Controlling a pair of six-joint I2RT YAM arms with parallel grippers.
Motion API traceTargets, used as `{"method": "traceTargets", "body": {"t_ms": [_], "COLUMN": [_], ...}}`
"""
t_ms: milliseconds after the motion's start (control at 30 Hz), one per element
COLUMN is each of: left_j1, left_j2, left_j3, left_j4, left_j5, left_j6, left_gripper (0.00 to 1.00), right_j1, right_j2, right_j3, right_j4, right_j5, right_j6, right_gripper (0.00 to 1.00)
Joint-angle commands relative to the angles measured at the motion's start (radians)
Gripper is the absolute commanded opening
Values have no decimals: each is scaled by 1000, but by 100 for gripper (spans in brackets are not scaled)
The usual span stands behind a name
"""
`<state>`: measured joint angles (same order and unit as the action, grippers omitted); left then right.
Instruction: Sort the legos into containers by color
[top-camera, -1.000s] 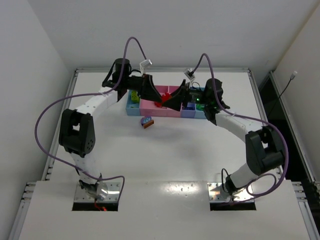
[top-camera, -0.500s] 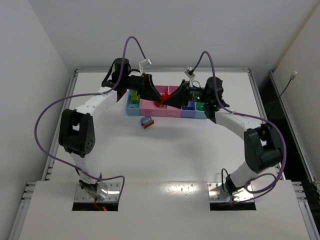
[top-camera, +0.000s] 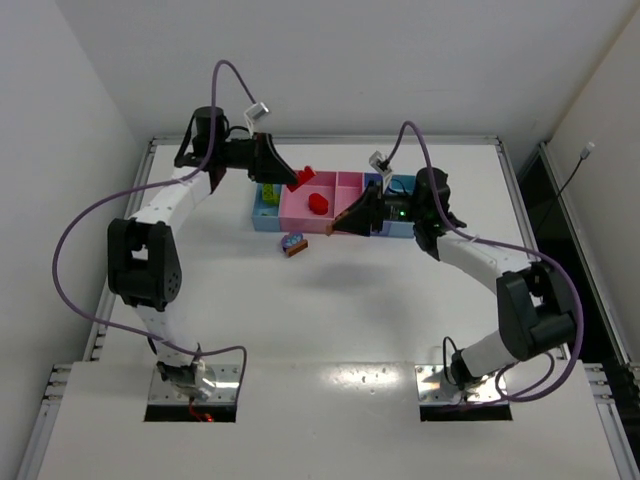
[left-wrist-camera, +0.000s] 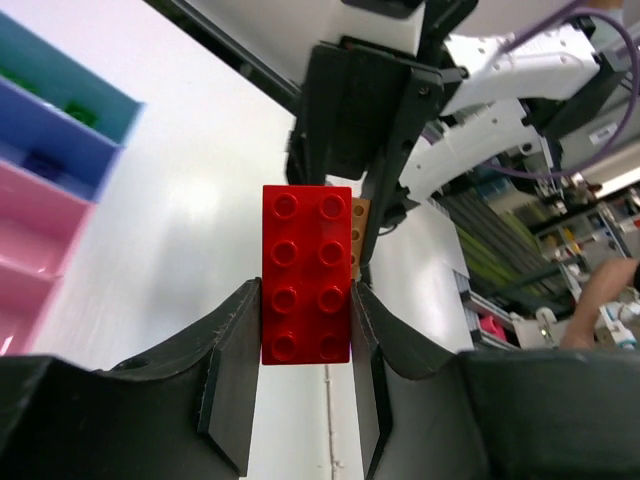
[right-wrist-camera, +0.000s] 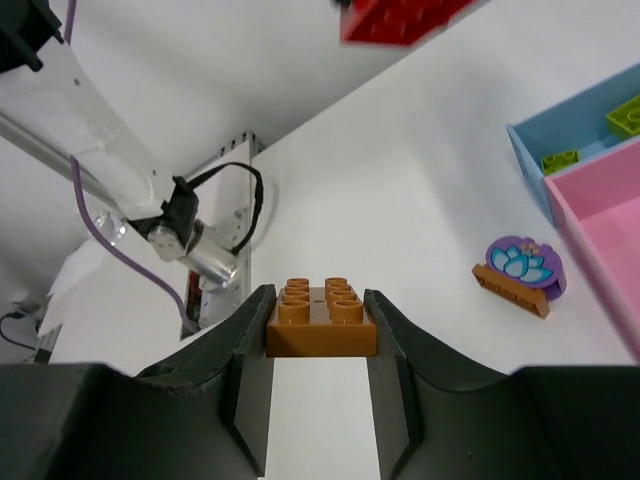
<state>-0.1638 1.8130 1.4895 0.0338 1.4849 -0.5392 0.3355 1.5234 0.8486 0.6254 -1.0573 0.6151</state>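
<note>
Red brick (left-wrist-camera: 306, 240) juts lengthwise from left gripper (left-wrist-camera: 305, 293), studs toward its camera

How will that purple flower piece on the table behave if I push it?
The purple flower piece looks like rigid plastic, so it would probably slide without flexing. Its rounded purple part lies on its side next to its orange base, so a push is unlikely to tip it. The white table looks smooth; expect it to skid.

A: What colour is the long brick (left-wrist-camera: 306, 275)?
B: Red. The small brick (right-wrist-camera: 321, 320) is orange-brown.
A: And the round piece (right-wrist-camera: 520, 268)?
B: Purple, with a blue flower on it and an orange bottom. The bins (top-camera: 295, 210) go light blue, pink, blue, light blue.
</note>
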Motion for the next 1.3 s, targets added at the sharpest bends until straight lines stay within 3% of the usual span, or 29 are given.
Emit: {"method": "traceTargets", "body": {"t_ms": [0,167,267,333,467,600,700,967,1000,1100,1133,1267], "left_j1": [29,29,7,-5,-83,-151,-170,-180,-180,-180,-180,-180], "left_j2": [-4,-29,-43,-53,-53,-32,18,121,134,167,178,189], "left_j3": [41,17,-18,-58,-20,-15,29,127,138,172,182,193], "left_j4": [-6,-15,-15,-29,-291,-291,-291,-301,-320,-344,-344,-353], "left_j5": [137,102,2,-168,-626,-984,-1096,-1218,-1218,-1218,-1218,-1218], "left_j6": [19,54,80,91,367,360,334,324,324,334,334,334], "left_gripper": [0,0,0,0,0,0,0,1,14,36,49,72], "right_j1": [-18,-29,-38,-38,-23,-23,-23,-23,-23,-23,-23,-23], "right_j2": [-64,-97,-138,-161,-172,-149,-119,3,17,66,78,153], "right_j3": [-28,-7,15,15,66,92,110,208,228,254,254,309], "right_j4": [-36,-156,-321,-390,-478,-500,-490,-471,-470,-457,-457,-447], "right_j5": [-44,28,222,439,660,710,700,689,689,689,689,689], "right_j6": [-115,-190,-326,-380,-385,-362,-339,-337,-337,-348,-359,-370], "right_gripper": [0,0,0,0,0,0,0,0,0,0,0,0]}}
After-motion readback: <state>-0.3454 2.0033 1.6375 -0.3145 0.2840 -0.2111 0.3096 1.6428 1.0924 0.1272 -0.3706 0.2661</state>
